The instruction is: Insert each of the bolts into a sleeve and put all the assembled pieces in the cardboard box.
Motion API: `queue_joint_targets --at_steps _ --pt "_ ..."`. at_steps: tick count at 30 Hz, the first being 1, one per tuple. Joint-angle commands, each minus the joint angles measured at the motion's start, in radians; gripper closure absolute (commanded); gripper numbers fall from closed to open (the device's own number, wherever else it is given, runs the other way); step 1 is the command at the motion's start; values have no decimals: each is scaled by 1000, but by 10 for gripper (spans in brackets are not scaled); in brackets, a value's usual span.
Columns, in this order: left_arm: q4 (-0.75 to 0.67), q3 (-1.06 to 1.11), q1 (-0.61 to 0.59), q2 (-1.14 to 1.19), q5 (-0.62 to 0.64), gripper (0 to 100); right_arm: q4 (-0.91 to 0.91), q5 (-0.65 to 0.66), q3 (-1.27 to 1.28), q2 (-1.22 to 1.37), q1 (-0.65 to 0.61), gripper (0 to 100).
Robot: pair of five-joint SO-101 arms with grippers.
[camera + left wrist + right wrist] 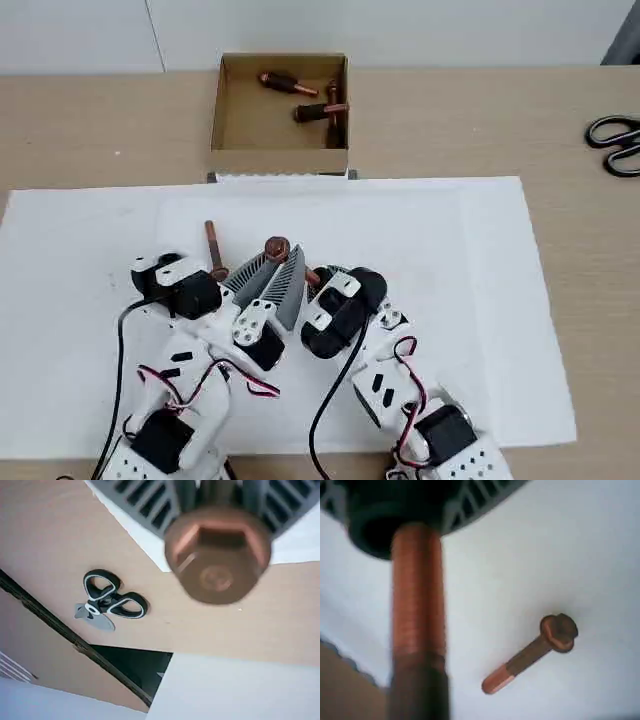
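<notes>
My left gripper [272, 268] is shut on a copper bolt [277, 246] over the middle of the white sheet; its hex head [217, 555] sits between the grey ribbed fingers [140, 500]. My right gripper [310, 280], close beside the left one, is shut on a dark sleeve [370, 530]. The bolt's threaded tip is at the mouth of that sleeve's hole. A loose bolt [213, 250] [530, 655] lies on the sheet just left of the grippers. The cardboard box [215, 110] at the back holds assembled pieces [290, 83].
Black-handled scissors [615, 143] [107, 600] lie on the wooden table at the far right. The white sheet [450, 300] covers the work area in front of the box. Both arms' cables trail near the front edge.
</notes>
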Motion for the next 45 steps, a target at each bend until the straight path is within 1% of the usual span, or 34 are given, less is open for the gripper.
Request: queue_joint_targets --at_steps 1,4,8,13,16,22,24,28,31,36,39,41,45 --pt "9 -30 17 -14 17 994 -7 8 14 -15 2 996" --pt "9 -30 12 -14 58 994 -7 8 11 -15 1 996" --pt "3 -30 9 -14 57 994 -5 8 11 -15 -38 996" --pt "-41 -30 -29 -14 54 994 -2 8 12 -15 -42 996" --pt "-9 -28 -25 -14 21 994 -5 8 12 -15 -41 996" --pt "60 -28 -23 -14 21 994 -8 8 11 -15 -42 996" --pt "92 -28 5 -14 21 994 -8 8 11 -15 -44 996" --pt "160 -28 110 -14 20 994 -8 9 9 -15 -45 996" --pt "199 -27 161 -12 17 994 -8 9 -11 -15 -45 996" --pt "204 68 183 -12 -21 993 -8 9 -54 -15 -48 996" --pt "230 76 176 -12 -21 991 -8 9 -81 -15 -77 996" --pt "235 76 176 -12 -23 961 -5 15 -83 -15 -96 996" --pt "235 74 173 -12 -38 842 -7 71 -80 -15 -101 996"
